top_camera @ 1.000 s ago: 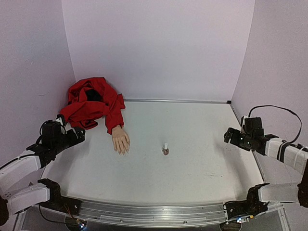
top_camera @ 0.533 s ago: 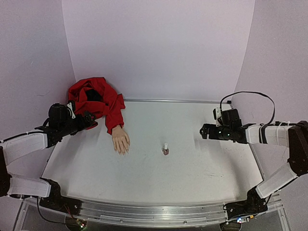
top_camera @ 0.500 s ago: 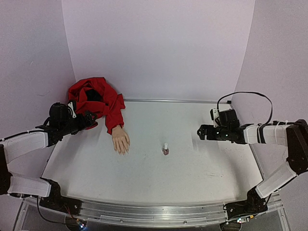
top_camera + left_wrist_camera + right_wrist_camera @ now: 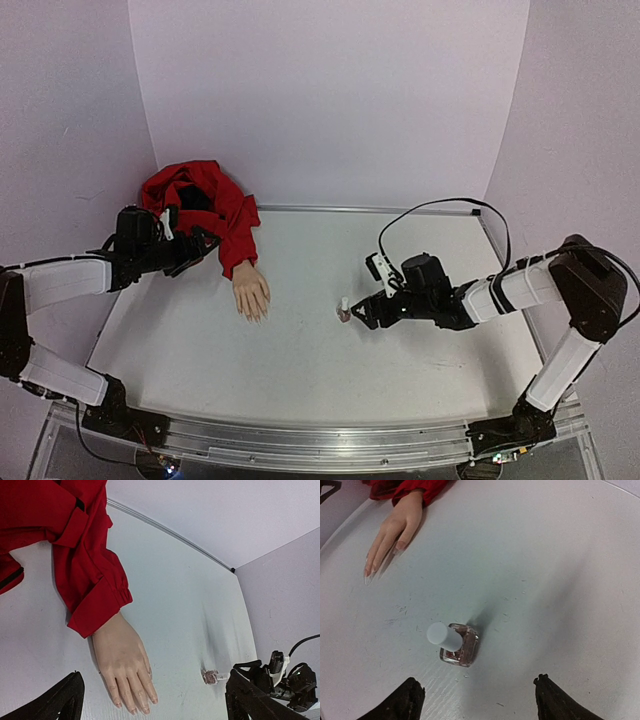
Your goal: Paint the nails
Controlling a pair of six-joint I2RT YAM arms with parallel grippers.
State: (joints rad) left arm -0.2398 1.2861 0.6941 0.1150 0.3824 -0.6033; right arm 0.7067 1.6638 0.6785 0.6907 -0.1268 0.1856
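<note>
The mannequin hand (image 4: 250,293) lies palm down on the table, its wrist in a red sleeve (image 4: 236,240). Its nails (image 4: 144,710) are long and pale at the fingertips, also visible in the right wrist view (image 4: 368,575). A small pinkish polish bottle (image 4: 344,312) with a white cap (image 4: 441,634) stands upright to the hand's right. My right gripper (image 4: 477,689) is open just short of the bottle (image 4: 460,649), which sits ahead of the jaws, not between them. My left gripper (image 4: 154,682) hangs open above the sleeve, looking down on the hand (image 4: 122,660).
The bunched red garment (image 4: 185,205) fills the back left corner. Lilac walls close the table on three sides. A metal rail (image 4: 300,445) runs along the near edge. The right arm's black cable (image 4: 440,215) loops above the table.
My right arm has swung left from the table's right side to the bottle, its jaws narrowing slightly. My left arm has moved up and right, over the sleeve.
</note>
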